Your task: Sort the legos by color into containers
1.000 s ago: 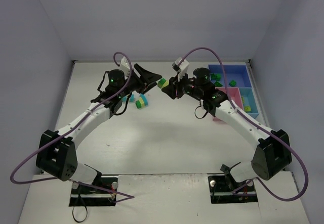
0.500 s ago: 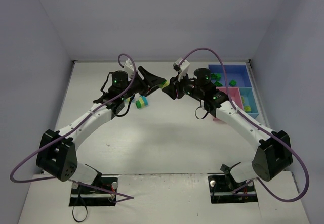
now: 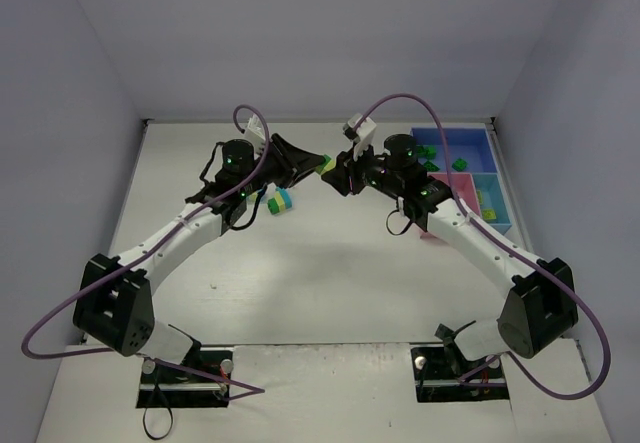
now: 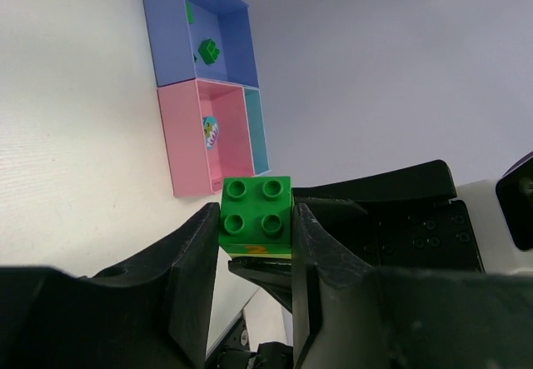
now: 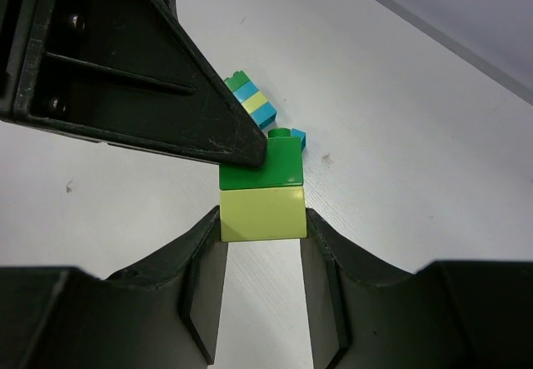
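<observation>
The left gripper [image 4: 256,223] was clamped on a dark green brick [image 4: 256,205], with a finger pressed to each side. The right gripper [image 5: 261,234] pinched the yellow-green brick [image 5: 262,212] joined to it. Together they held one two-brick stack in the air above the far middle of the table [image 3: 330,263]. A striped stack [image 3: 280,201] lay on the table, nearer and to the left. At far right the blue tray [image 3: 475,148] held green bricks [image 3: 459,164]. The pink tray [image 4: 185,144] and the light blue tray [image 3: 495,188] adjoined it.
</observation>
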